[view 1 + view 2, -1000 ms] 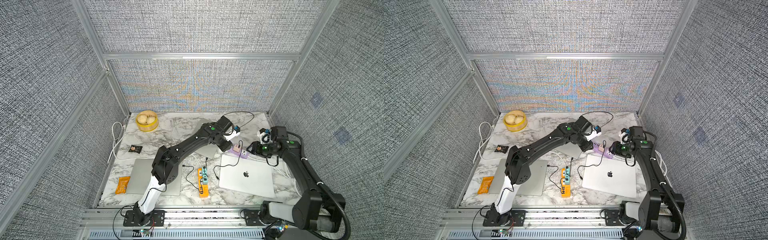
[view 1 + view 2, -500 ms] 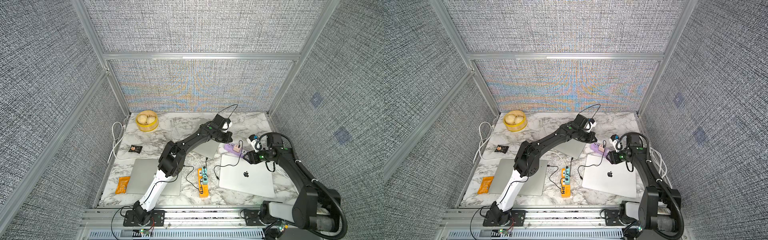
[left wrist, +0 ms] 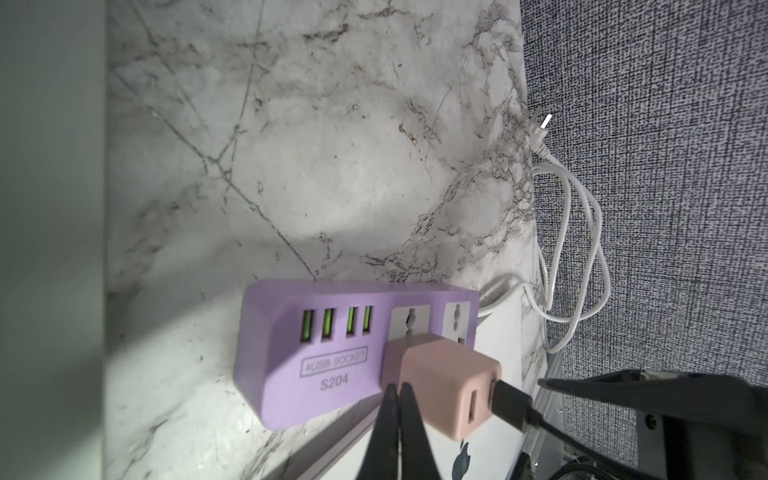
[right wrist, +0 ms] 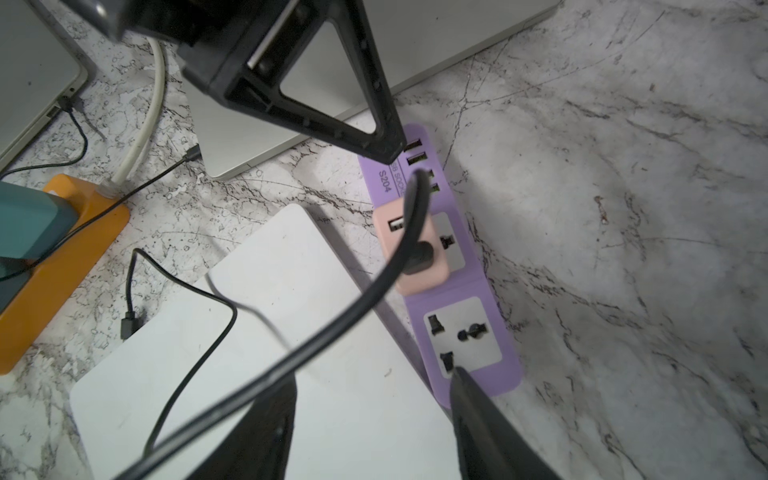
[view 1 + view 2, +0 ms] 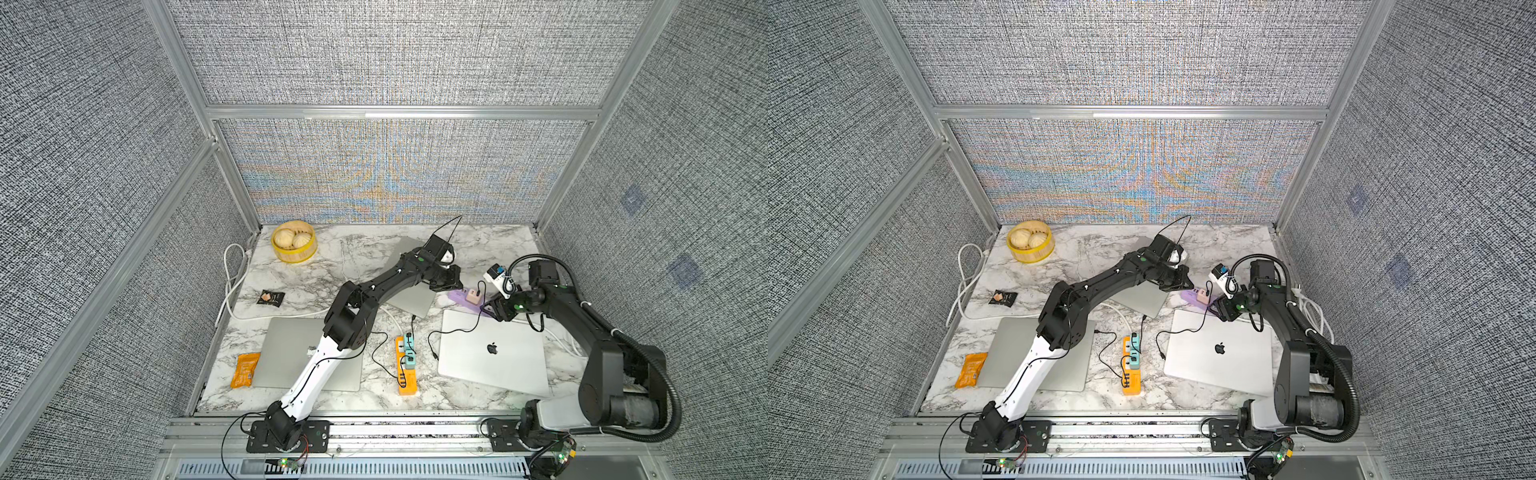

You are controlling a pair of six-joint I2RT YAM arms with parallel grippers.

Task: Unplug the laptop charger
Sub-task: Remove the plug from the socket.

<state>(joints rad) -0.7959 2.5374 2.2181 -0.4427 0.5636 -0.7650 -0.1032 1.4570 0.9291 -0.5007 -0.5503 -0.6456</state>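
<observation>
The pink charger cube [image 3: 444,386] sits plugged into the purple power strip [image 3: 291,374], in the socket next to its USB ports, on the marble table [image 3: 291,166]. A black cable [image 4: 332,332] runs from the cube's face. The left gripper [image 3: 397,392] has its jaws pressed together and empty, tips just beside the cube over the strip's label. The right gripper [image 4: 374,378] stands with jaws apart, holding nothing. The cube lies ahead of them, not between. One fingertip [image 4: 461,374] is over the strip's end socket, beside the silver laptop [image 4: 270,332].
</observation>
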